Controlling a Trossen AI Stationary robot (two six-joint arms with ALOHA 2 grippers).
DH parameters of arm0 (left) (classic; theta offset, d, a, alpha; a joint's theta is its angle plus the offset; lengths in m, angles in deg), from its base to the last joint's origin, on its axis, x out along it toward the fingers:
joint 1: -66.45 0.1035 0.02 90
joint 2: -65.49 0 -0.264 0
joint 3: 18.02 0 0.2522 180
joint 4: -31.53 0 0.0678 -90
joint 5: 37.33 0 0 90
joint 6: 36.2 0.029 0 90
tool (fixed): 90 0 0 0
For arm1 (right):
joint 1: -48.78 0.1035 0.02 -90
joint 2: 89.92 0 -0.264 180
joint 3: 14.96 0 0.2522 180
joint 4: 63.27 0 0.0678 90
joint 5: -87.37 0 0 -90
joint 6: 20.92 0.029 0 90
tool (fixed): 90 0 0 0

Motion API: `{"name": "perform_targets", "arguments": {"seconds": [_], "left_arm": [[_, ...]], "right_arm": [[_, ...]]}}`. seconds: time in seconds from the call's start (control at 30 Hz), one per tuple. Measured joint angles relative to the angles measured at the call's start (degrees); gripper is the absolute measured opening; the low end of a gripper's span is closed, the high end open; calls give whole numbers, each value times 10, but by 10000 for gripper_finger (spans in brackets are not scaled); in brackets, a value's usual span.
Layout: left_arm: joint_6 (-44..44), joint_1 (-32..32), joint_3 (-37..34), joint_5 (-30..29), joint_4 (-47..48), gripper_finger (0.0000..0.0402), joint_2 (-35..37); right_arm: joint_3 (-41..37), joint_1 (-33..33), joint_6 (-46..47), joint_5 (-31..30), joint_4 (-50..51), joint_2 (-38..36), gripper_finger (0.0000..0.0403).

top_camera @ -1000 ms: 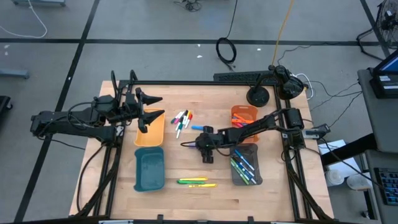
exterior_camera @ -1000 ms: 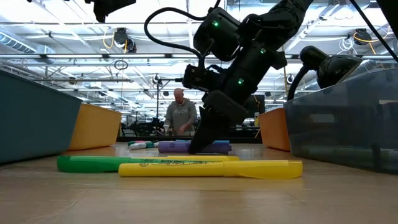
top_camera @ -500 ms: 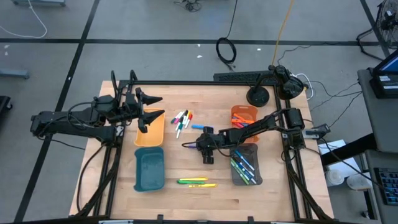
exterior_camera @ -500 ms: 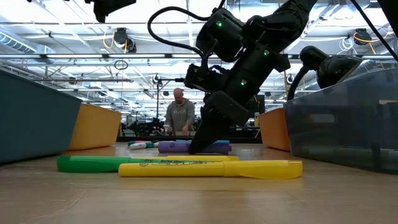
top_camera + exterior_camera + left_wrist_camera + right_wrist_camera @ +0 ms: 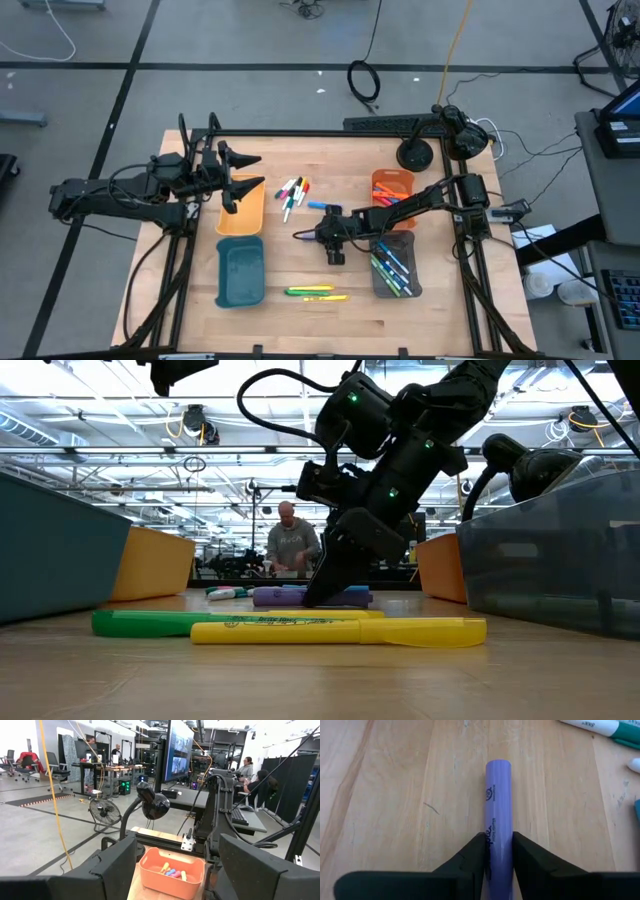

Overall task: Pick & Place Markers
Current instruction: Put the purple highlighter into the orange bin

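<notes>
The right gripper [image 5: 498, 851] is down at the table [image 5: 440, 300] near its middle, between the loose cluster of markers [image 5: 292, 193] and the grey tray [image 5: 394, 265]. A purple highlighter [image 5: 498, 815] lies flat on the wood, running lengthwise between the two dark fingers [image 5: 470, 857]. In the right wrist view both pads press against its barrel, one on each side, so the fingers are narrow and clamped on it; most of the barrel sticks out ahead of the fingertips. In the low view the highlighter [image 5: 285, 596] rests on the table with the gripper [image 5: 330, 585] angled down onto it, behind a yellow highlighter [image 5: 340, 631] and a green one [image 5: 150, 623]. The left gripper [image 5: 240, 185] hangs over the yellow tray [image 5: 240, 218], fingers wide and holding nothing.
</notes>
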Motion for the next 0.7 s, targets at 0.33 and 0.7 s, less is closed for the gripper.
{"name": "perform_targets", "arguments": {"seconds": [0.33, 0.7], "left_arm": [[0, 0, 0, 0, 0, 282, 0], [0, 0, 0, 0, 0, 282, 0]], "right_arm": [[-1, 0, -8, 27, -30, 1, 69], [-1, 0, -13, 30, -31, 1, 69]]}}
